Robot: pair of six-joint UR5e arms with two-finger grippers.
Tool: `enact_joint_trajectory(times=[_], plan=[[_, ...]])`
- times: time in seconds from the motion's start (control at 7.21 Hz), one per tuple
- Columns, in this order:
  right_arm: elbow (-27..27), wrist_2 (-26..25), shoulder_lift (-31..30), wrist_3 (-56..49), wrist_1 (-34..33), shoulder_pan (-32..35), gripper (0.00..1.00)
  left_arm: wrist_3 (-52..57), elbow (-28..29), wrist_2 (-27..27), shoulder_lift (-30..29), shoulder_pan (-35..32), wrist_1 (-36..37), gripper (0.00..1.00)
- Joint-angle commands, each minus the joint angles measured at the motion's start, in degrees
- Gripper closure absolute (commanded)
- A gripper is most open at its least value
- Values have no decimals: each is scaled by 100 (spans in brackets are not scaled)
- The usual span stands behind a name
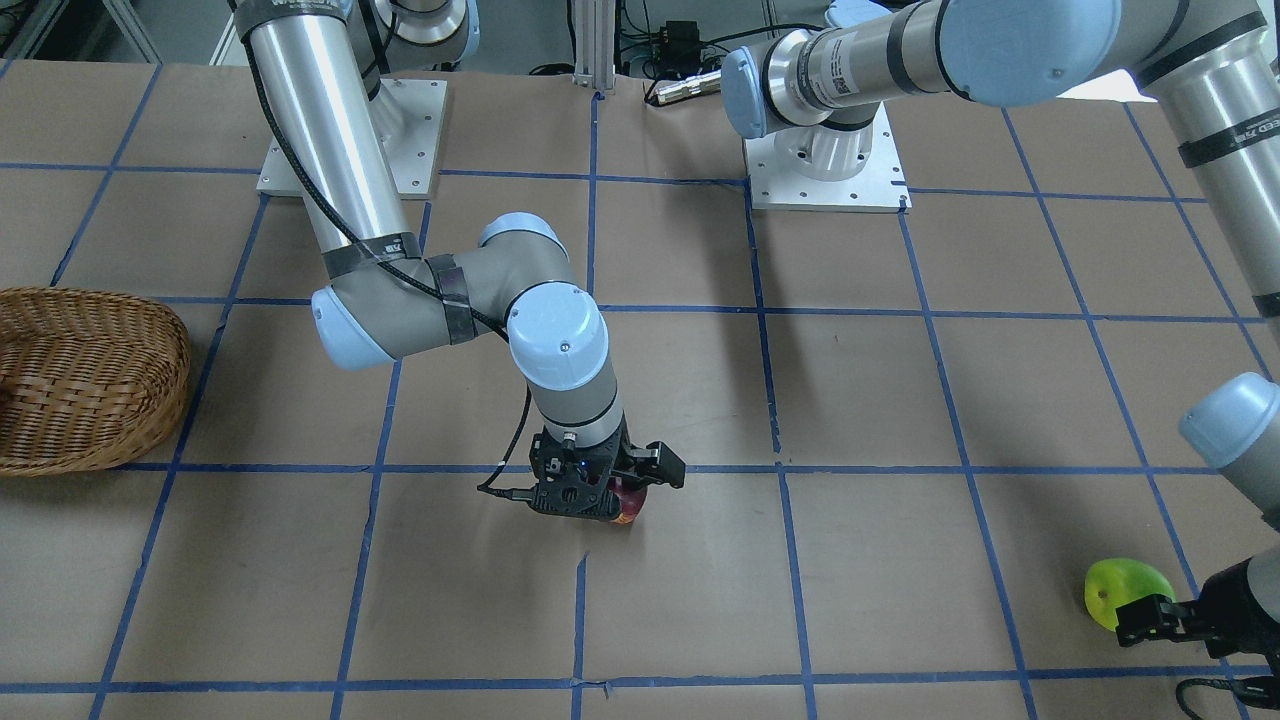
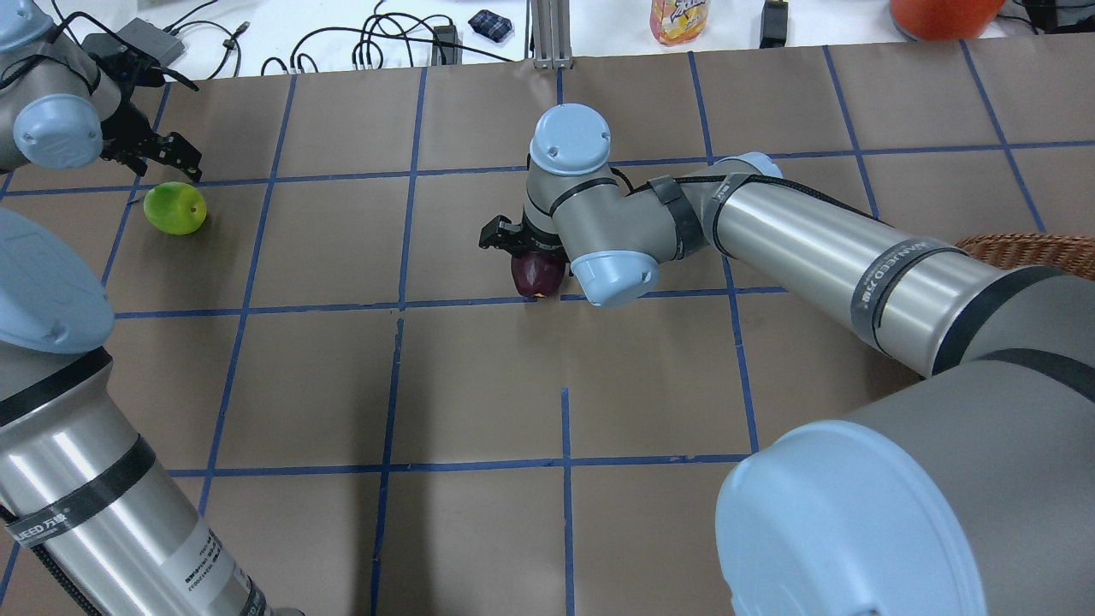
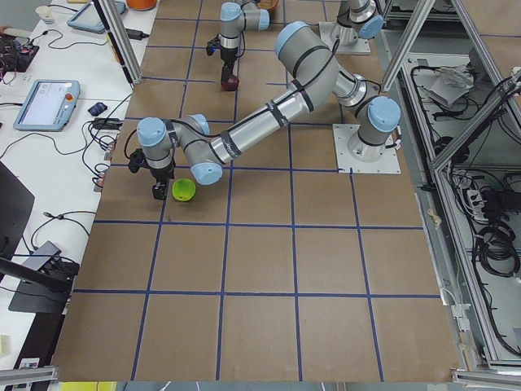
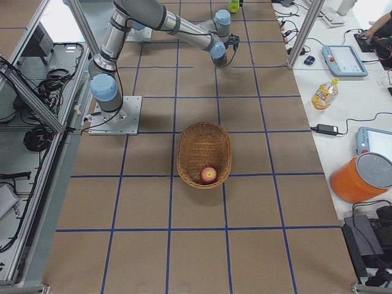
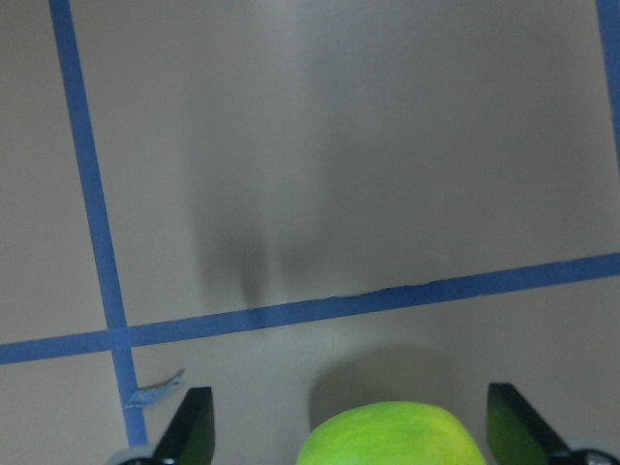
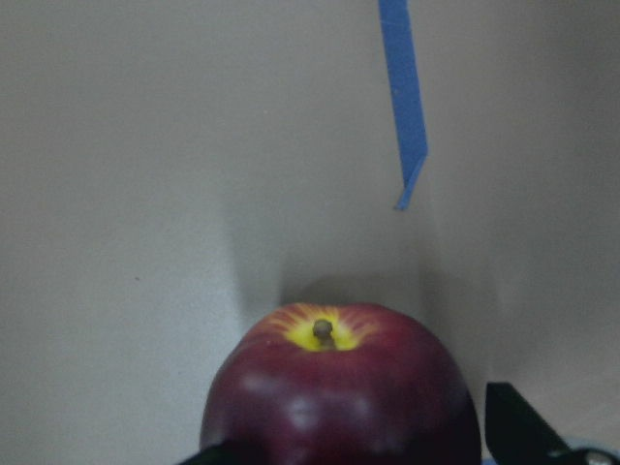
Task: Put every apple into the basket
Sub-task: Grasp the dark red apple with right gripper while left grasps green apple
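Woven wicker basket [image 1: 90, 380], glossy maroon apple [image 6: 339, 397], perhaps paper tabletop [image 2: 479, 385]

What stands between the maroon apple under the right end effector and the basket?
Nothing visible: only bare taped table lies between the maroon apple and the basket, which holds just a red apple.

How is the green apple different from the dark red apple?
The green apple is bright lime all over; the dark red apple is maroon with a yellow patch round its stem. The green apple lies well in from the end of the table, by the left gripper; the dark red apple lies mid-table, under the right gripper. Alike: both are round, both sit on the table, and neither is in the basket.
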Motion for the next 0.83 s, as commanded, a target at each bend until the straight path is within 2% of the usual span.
enact_joint_trajectory(times=[0.0,0.14,0.28,0.42,0.55,0.69], plan=[[-14,17,49,21,-73,38,3,-40,-236,-1,-37,72,-19,0],[-14,444,41,99,-187,126,2,-66,-438,0,24,159,-27,0],[-5,552,49,100,-196,170,2,-171,-561,17,129,160,-19,8],[-14,553,49,92,-205,170,2,-129,-597,78,217,169,-123,99],[-5,519,49,22,-205,170,8,-128,-563,70,288,169,-246,100],[-14,475,49,-40,-205,170,34,-163,-510,70,445,73,-395,100]])
